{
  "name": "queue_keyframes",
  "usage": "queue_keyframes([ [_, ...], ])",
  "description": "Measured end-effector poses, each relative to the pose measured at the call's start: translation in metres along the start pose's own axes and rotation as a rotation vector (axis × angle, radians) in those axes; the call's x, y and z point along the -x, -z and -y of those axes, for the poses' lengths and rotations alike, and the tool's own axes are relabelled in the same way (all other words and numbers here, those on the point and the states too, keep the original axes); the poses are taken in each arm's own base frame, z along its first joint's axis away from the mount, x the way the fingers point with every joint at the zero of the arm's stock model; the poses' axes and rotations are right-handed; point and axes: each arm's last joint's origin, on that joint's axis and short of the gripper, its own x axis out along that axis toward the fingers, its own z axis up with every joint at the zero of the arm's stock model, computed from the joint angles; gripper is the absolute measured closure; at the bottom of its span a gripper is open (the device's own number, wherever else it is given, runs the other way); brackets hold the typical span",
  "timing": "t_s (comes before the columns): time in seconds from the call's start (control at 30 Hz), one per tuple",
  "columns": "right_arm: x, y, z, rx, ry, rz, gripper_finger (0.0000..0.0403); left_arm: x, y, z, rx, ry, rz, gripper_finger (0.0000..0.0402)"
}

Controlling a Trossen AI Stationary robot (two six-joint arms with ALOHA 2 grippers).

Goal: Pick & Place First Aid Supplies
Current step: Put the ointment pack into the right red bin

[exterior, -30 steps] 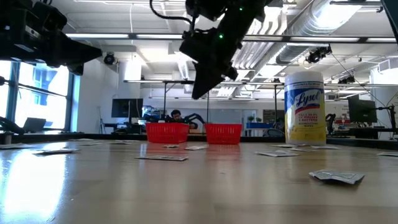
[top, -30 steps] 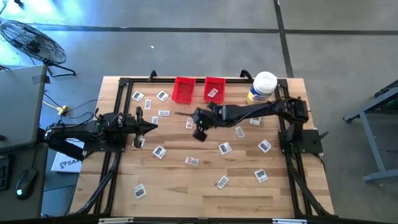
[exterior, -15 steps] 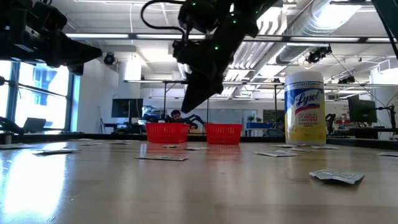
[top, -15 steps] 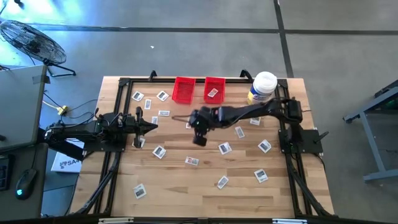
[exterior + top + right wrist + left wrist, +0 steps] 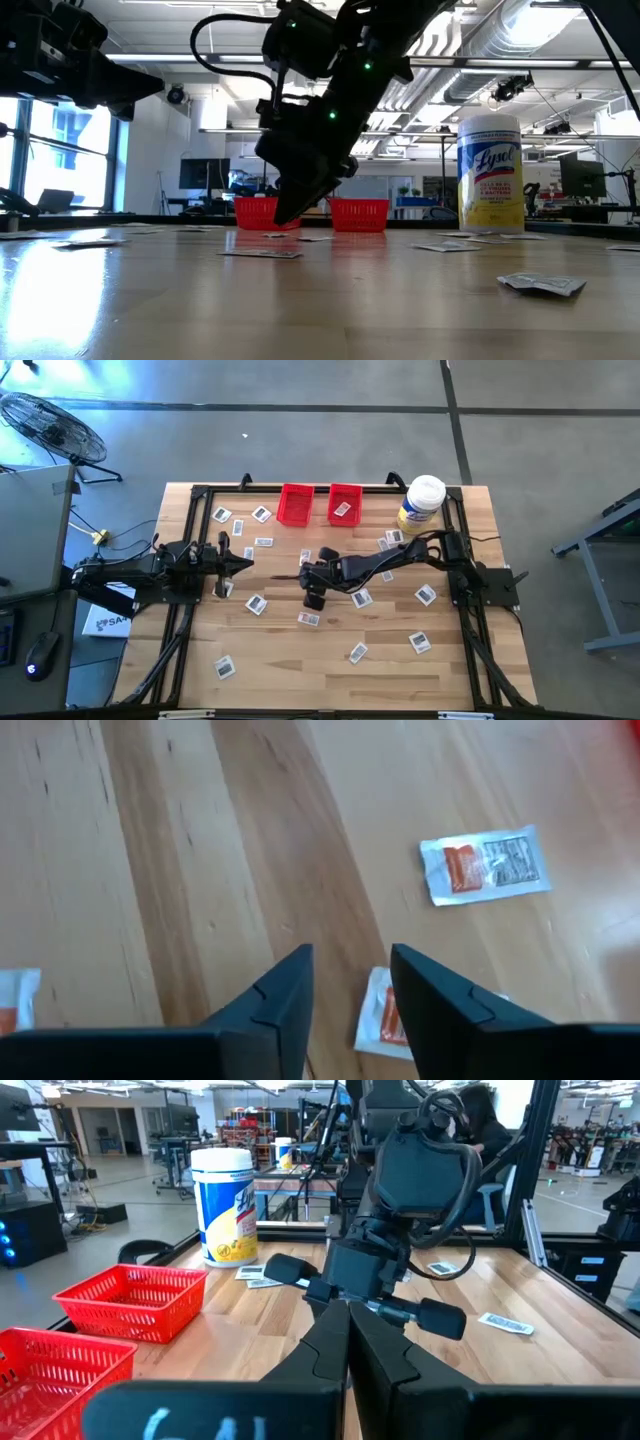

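Several small white first aid packets with reddish print lie flat and scattered on the wooden table (image 5: 330, 670). My right gripper (image 5: 313, 598) hangs open just above the table's middle, slanting down, touching nothing. One packet (image 5: 378, 1015) lies just beyond its fingertips (image 5: 350, 990), partly hidden by one finger, and shows in the high view as the packet (image 5: 308, 619). Another packet (image 5: 485, 865) lies farther off. My left gripper (image 5: 240, 563) is shut and level at the table's left side, holding nothing.
Two red bins (image 5: 295, 504) (image 5: 345, 503) stand at the far edge; the right one holds a packet (image 5: 343, 510). A white-lidded, yellow-labelled jar (image 5: 423, 500) stands at the far right. Black frame rails run along both table sides.
My right gripper has come down toward the table and moved toward the near edge, away from the red bins, and its fingers have spread apart. It now hangs low over a packet near the table's middle. The packets have stayed where they were.
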Motion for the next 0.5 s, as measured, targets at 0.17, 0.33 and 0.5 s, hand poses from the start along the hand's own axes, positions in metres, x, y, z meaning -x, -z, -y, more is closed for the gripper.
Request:
queue_keyframes([
  [0.17, -0.008, 0.005, 0.001, -0.021, 0.029, -0.024, 0.0269, 0.000, 0.000, 0.000, 0.000, 0.000, 0.000, 0.0401],
  [0.33, -0.020, 0.012, 0.000, -0.067, 0.058, -0.052, 0.0269, 0.000, 0.000, 0.000, 0.000, 0.000, 0.000, 0.0401],
  [0.5, -0.025, 0.015, 0.005, -0.154, 0.060, -0.082, 0.0273, 0.000, 0.000, 0.000, 0.000, 0.000, 0.000, 0.0401],
])
